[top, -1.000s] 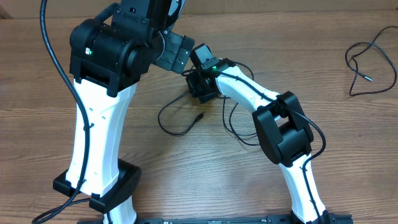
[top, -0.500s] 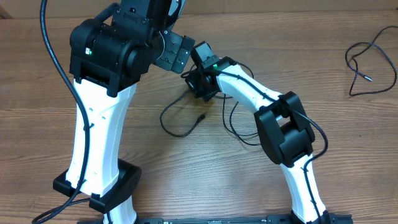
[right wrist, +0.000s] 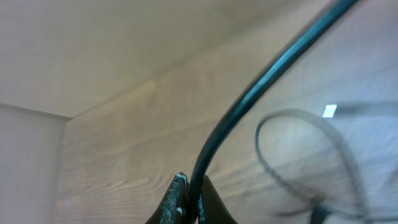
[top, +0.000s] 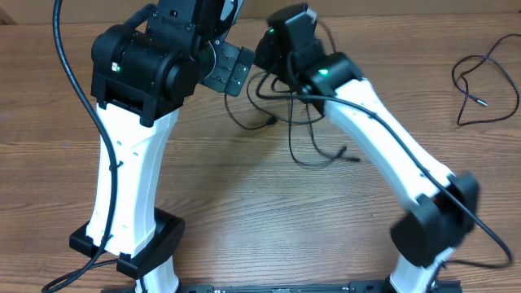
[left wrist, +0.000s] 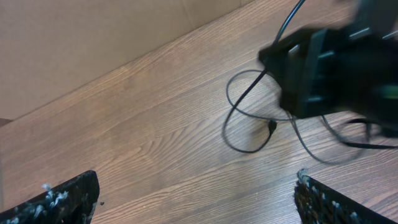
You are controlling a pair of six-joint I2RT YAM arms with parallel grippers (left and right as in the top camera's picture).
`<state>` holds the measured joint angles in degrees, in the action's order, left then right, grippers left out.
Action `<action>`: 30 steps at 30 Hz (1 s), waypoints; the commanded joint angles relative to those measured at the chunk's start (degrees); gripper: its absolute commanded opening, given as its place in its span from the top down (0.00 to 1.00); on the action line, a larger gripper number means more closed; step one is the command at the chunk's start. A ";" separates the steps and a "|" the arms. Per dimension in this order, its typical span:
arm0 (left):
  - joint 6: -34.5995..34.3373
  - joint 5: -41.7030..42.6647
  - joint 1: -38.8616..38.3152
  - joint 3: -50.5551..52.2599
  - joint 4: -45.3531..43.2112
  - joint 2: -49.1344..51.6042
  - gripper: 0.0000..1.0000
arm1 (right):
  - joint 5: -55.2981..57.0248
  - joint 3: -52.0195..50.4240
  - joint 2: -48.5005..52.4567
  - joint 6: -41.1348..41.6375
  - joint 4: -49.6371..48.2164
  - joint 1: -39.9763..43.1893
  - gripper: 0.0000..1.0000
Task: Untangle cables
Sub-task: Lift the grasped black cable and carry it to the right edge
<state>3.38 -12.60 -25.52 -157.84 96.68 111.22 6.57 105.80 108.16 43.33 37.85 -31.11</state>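
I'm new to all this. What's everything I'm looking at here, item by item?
cables: tangled bunch, count unclear, black, mid-table, one strand pinched and raised
loose cable: one, black, far right of the table, apart from the bunch
table: one, brown wood, under everything
wall: one, beige, behind the table
left arm: one, white and black
right arm: one, white and black
left gripper: one, black, open, empty
right gripper: one, black, shut on the cables

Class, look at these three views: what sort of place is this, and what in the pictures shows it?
Probably a robotics lab or test bench. A white-and-black left arm and right arm work at a bare wood-grain table. Thin black cables lie loose on it, and a plain beige backdrop stands behind.
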 commanded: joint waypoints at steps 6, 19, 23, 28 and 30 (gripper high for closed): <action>0.48 0.57 0.02 -0.02 0.11 0.09 0.00 | 14.93 1.75 -12.17 -22.53 -1.38 0.83 0.96; 2.03 -0.07 1.25 0.35 0.11 1.64 0.00 | 30.67 1.75 -16.57 -42.91 -6.78 1.01 0.96; 1.99 0.00 1.84 0.35 0.11 1.64 0.00 | 30.67 1.75 -16.57 -43.65 -7.37 1.75 0.96; 2.01 -0.02 2.03 0.35 0.11 1.64 0.00 | 29.88 1.75 -16.57 -43.63 -7.37 4.39 0.96; 2.01 -0.04 2.03 0.35 0.11 1.64 0.00 | 28.61 1.75 -16.57 -43.63 -7.37 5.75 0.96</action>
<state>4.69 -12.62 -23.86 -157.73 96.68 112.31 35.35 105.97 92.84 0.84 31.05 -27.07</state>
